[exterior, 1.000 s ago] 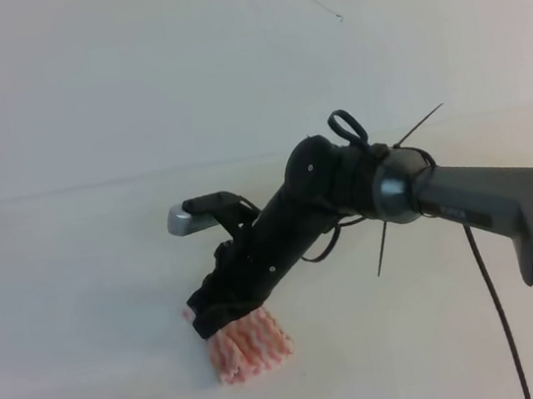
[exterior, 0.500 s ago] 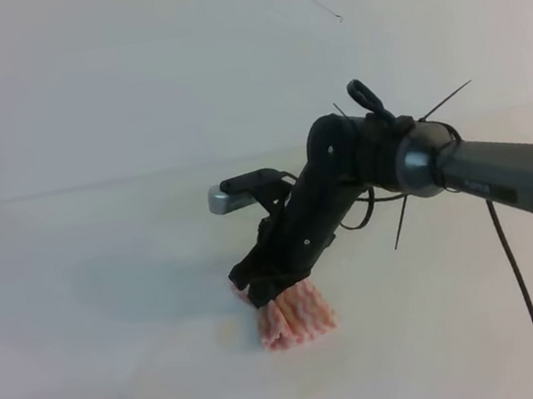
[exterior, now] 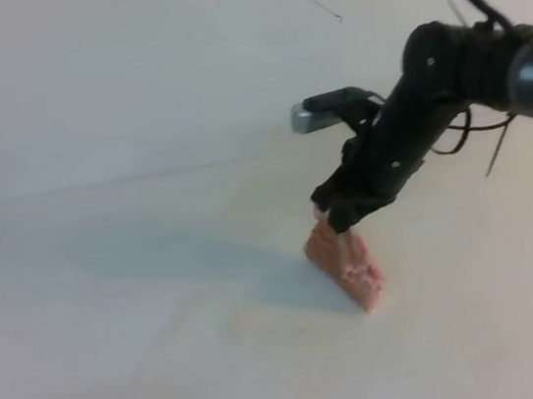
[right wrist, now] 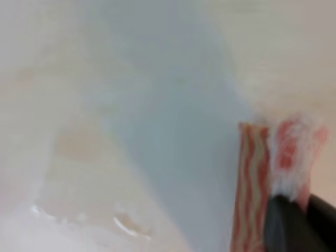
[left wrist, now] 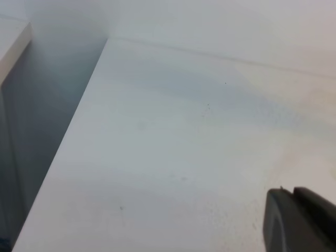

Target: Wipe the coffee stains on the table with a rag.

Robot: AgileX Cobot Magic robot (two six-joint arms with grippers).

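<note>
Now the right gripper (exterior: 341, 217) is clamped on the rag (exterior: 345, 260), holding its upper end while the pink-and-white striped cloth hangs down crumpled to the table (exterior: 109, 281). From the high view the cloth's lower end seems to meet the white surface right of centre, though contact is not certain. The black arm reaches in from the upper right edge of that view, with a grey-ended wrist camera (exterior: 319, 113) jutting left above the gripper.

To the left of the rag, a faint pale yellowish smear marks the coffee stains (exterior: 249, 323) on the tabletop, near the cloth but apart from it. A soft bluish shadow of the arm lies across the table between them.

Through the right wrist view, the rag (right wrist: 273, 178) shows as a folded strip with wavy reddish stripes, pinched at the bottom right by the dark fingertips (right wrist: 286, 226). The coffee stains (right wrist: 79, 147) appear as a tan blotch to the left, with small wet glints just below it.

Only a dark corner of the left gripper (left wrist: 299, 220) shows in the left wrist view, above bare white table (left wrist: 157, 147); whether its jaws are apart or together cannot be told.
</note>
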